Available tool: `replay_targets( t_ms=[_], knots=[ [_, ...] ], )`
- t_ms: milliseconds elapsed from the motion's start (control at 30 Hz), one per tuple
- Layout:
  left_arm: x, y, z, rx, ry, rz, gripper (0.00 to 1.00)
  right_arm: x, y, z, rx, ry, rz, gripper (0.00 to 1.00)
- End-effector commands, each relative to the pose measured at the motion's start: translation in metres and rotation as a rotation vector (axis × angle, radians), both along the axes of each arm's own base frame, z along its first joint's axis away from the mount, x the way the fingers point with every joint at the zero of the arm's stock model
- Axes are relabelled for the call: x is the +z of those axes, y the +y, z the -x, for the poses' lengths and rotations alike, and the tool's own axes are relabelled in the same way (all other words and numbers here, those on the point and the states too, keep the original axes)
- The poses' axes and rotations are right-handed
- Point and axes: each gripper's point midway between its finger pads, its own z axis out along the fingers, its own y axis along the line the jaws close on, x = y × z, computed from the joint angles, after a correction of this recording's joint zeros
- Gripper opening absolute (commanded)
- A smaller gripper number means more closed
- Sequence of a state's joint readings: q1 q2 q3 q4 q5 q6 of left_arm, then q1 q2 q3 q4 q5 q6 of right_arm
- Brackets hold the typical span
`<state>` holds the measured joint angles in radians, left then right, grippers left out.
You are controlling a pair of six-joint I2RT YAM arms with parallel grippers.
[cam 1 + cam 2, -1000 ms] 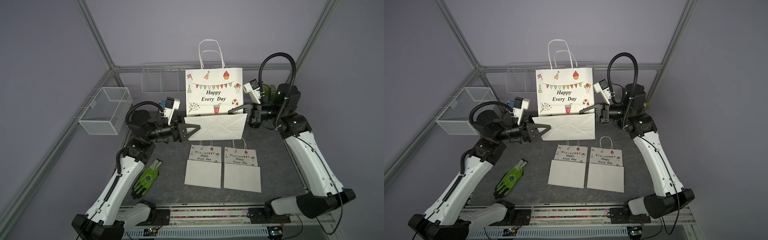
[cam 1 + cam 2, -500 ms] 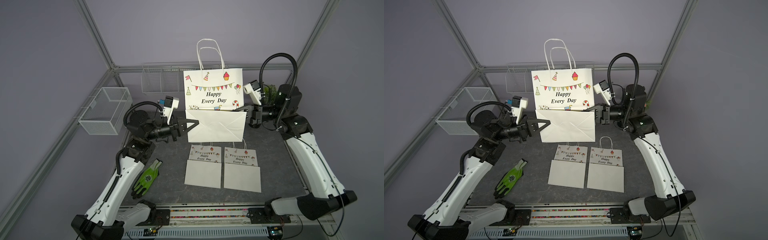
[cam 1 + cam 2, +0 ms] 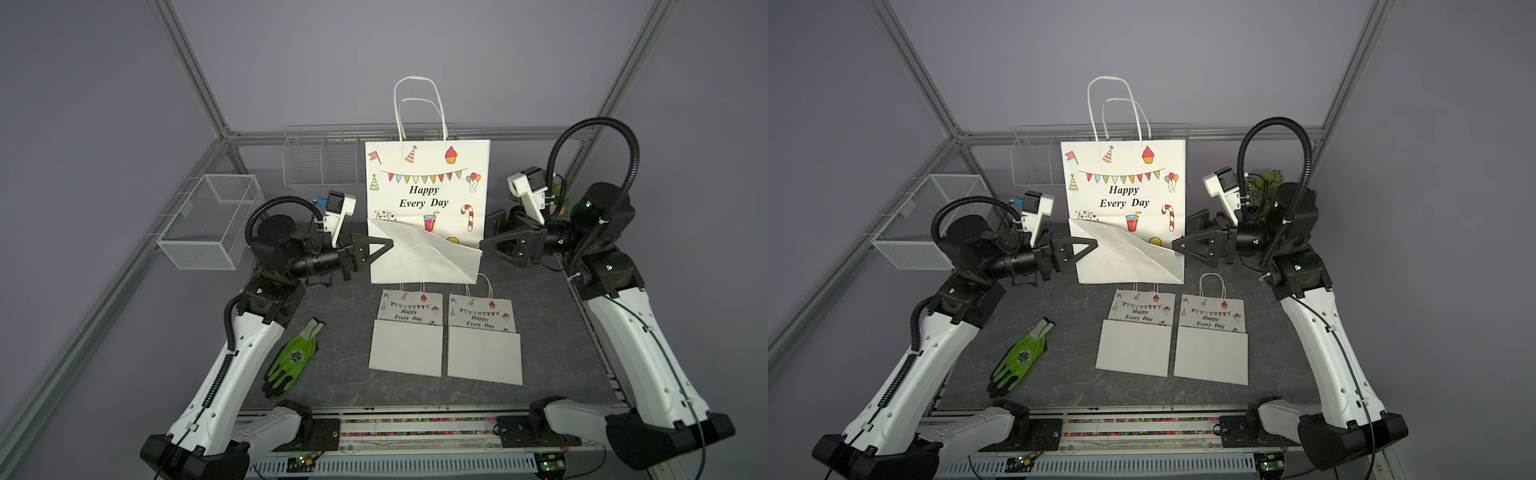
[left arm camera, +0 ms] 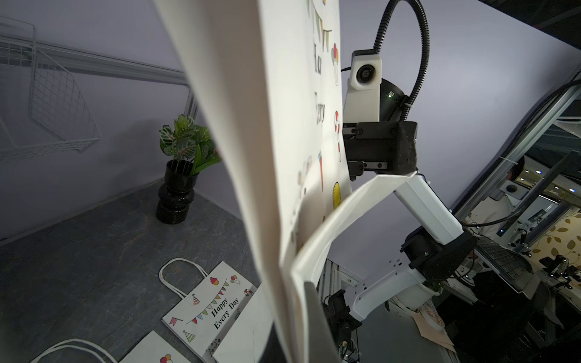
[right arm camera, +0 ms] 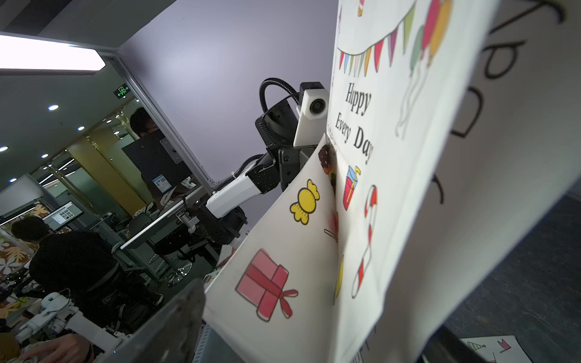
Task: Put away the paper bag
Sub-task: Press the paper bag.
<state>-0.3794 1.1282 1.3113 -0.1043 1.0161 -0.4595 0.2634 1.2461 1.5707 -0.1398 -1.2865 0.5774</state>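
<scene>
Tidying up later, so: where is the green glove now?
In both top views the glove lies flat on the table's front left part, beside the left arm and left of the two small folded bags.

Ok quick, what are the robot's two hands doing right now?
Left gripper: closed, pinching the folded-up bottom of the big paper bag.
Right gripper: open, with the bag's edge between its jaws, not gripped.

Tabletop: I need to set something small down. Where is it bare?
Free: between green glove and left folded bag; between right folded bag and right arm; narrow strip before front rail. Crowded: back centre, where large bag fills the gap between left end effector and right end effector.
</scene>
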Motion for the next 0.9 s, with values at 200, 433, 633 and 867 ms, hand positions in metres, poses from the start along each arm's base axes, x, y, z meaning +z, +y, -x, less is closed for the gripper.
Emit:
replay_targets(
  t_ms=[200,433,633,867],
  knots=[
    [0.008,-0.001,-0.003,-0.025,0.025,0.017,0.0,-0.004,0.01,0.03,0.095,-0.099,-0.001,0.89],
    [0.008,-0.002,-0.001,-0.038,0.027,0.014,0.0,-0.02,0.021,0.002,-0.012,-0.048,0.063,0.96],
    [0.004,-0.001,0.0,-0.035,0.034,0.006,0.0,-0.031,0.028,-0.021,-0.086,-0.011,0.092,0.59],
    [-0.004,-0.001,0.002,-0.036,0.048,-0.002,0.0,-0.036,0.029,-0.032,-0.132,0.013,0.09,0.2]
  ],
)
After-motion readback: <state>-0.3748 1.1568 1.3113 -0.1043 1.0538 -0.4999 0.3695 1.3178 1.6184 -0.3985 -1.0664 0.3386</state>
